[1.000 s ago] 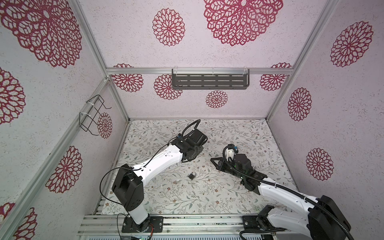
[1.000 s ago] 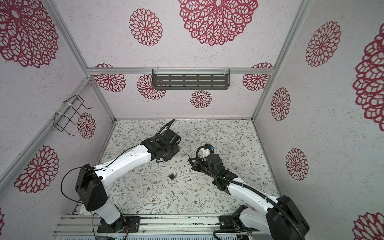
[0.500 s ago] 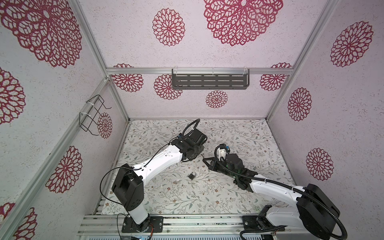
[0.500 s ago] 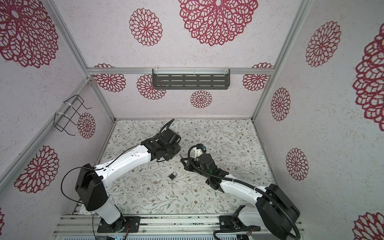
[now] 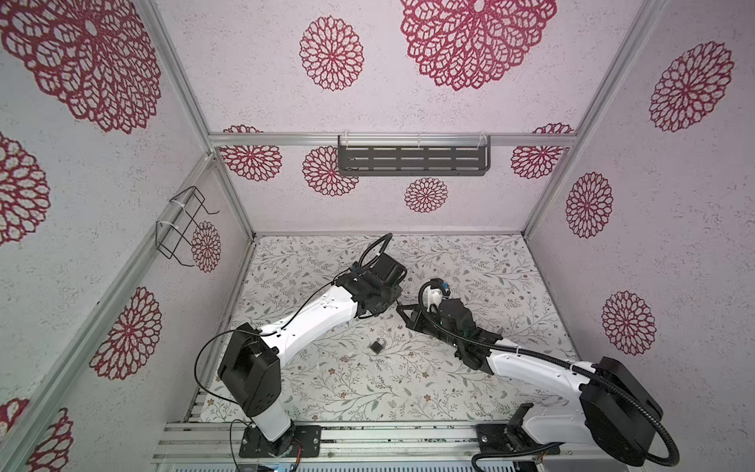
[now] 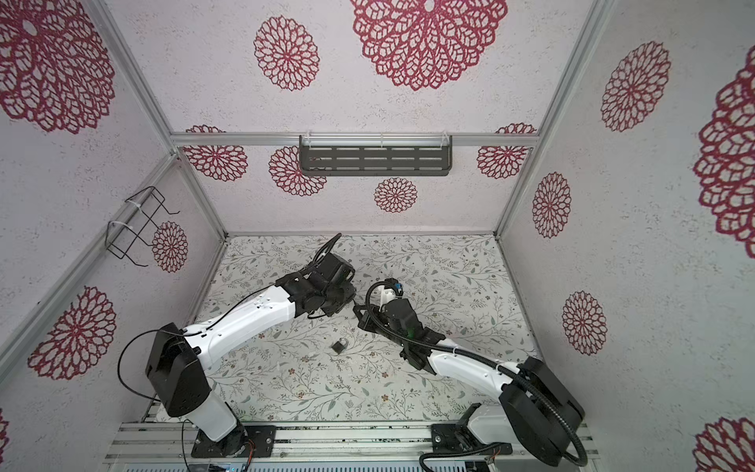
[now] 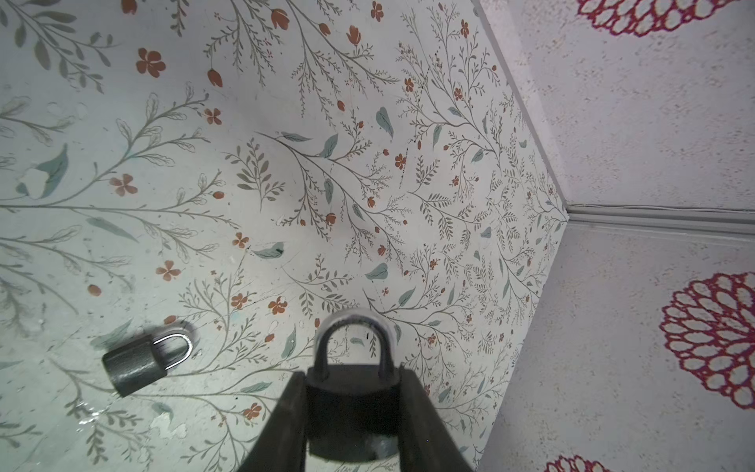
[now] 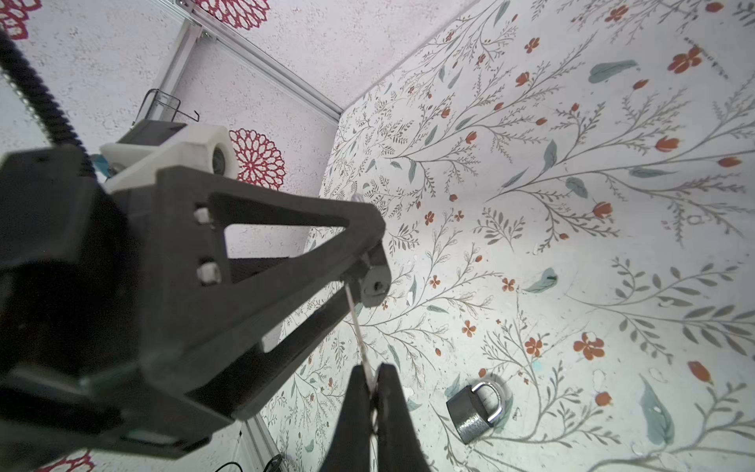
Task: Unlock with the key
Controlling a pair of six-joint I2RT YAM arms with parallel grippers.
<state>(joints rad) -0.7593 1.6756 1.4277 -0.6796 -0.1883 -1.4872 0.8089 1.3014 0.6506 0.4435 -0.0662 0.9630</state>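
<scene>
right arm has pushed in toward the left arm, which hasn't moved. The right gripper (image 8: 372,370) pinches the key (image 8: 359,339), blade running up-frame to the padlock (image 8: 371,299) clamped in the left gripper (image 7: 352,380). Tip sits just left of the keyway (image 8: 378,286), seemingly not in. Both forearms low, wrists meeting mid-frame in both top views; spare padlock (image 5: 376,345) lies below.

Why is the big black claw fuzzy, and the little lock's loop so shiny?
Right wrist view: the black left gripper sits near the lens, so it blurs. Left wrist view: light glints off the silver shackle of the loose small grey metal padlock.
</scene>
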